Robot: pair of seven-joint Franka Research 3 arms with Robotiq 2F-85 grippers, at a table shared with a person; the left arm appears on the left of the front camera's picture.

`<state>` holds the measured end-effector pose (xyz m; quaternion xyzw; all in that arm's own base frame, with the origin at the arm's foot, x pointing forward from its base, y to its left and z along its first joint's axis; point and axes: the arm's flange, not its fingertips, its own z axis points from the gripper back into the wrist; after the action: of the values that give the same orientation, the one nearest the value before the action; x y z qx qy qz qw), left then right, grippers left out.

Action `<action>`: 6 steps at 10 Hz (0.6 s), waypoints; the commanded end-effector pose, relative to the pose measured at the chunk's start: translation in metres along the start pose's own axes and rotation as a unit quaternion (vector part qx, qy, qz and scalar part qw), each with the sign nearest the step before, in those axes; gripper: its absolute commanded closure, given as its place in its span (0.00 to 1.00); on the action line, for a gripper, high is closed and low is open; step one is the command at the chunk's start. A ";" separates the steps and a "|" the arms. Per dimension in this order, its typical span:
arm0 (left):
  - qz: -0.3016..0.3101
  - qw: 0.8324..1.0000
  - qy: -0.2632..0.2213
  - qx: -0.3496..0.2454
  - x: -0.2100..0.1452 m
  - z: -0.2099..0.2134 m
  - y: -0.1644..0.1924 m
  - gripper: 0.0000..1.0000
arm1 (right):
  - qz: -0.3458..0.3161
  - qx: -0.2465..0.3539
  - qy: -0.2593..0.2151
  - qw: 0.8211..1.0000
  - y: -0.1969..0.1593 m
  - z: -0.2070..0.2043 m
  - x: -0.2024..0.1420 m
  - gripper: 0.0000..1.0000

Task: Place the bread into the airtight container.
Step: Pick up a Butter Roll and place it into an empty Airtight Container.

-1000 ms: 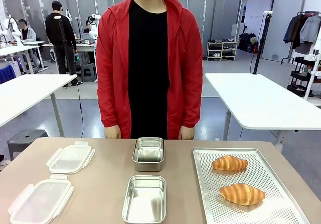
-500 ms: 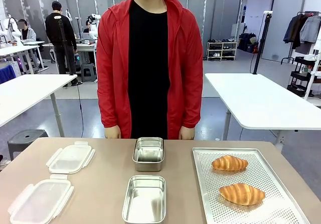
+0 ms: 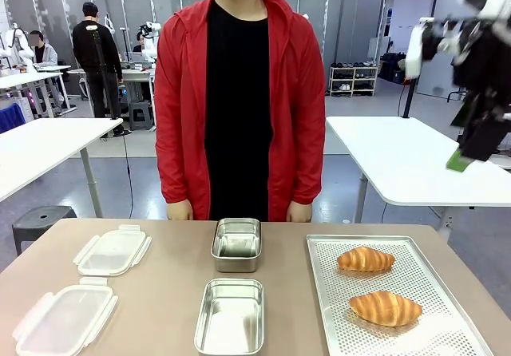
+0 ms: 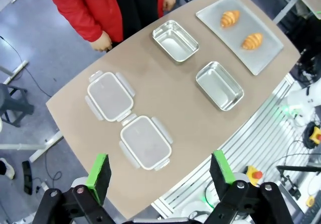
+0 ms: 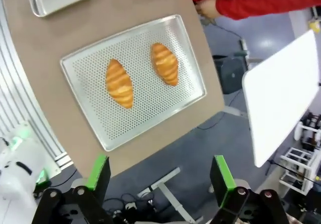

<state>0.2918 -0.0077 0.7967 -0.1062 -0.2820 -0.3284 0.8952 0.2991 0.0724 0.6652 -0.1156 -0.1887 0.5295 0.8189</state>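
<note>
Bread: near croissant (image 3: 385, 308) and far croissant (image 3: 366, 259) lie on the perforated tray (image 3: 335, 328), table right; long axes run left-right.
Containers: near tin (image 3: 230, 324), far tin (image 3: 236, 244), table centre, lids off.
Right gripper (image 5: 160, 171): jaws spread wide, grips nothing, high up beyond the table's right edge.
Left gripper (image 4: 161, 171): jaws spread wide, grips nothing, high over the table.

Open tabletop (image 3: 168, 292) between lids (image 3: 112, 251) and steel containers (image 3: 230, 316); person's hands (image 3: 179, 209) border the far edge.

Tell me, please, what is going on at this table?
Nothing is being handled yet. Two croissants lie on the perforated tray, and two steel containers sit empty mid-table, their lids off to one side. The left gripper and right gripper hang open high up. The person stands at the far edge.
</note>
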 end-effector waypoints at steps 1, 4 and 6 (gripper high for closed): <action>-0.001 1.000 -0.006 -0.003 0.002 0.002 -0.001 0.00 | 0.043 0.043 0.010 0.998 -0.010 -0.048 0.000 0.00; -0.001 1.000 -0.006 -0.003 0.002 0.002 -0.001 0.00 | 0.111 0.105 0.006 0.988 -0.009 -0.129 -0.001 0.00; -0.001 1.000 -0.006 -0.003 0.002 0.002 -0.001 0.00 | 0.148 0.136 -0.023 0.979 0.001 -0.181 -0.004 0.00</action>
<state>0.2920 -0.0077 0.7968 -0.1060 -0.2820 -0.3282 0.8953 0.3682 0.0741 0.5144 -0.0416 -0.1016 0.6445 0.7567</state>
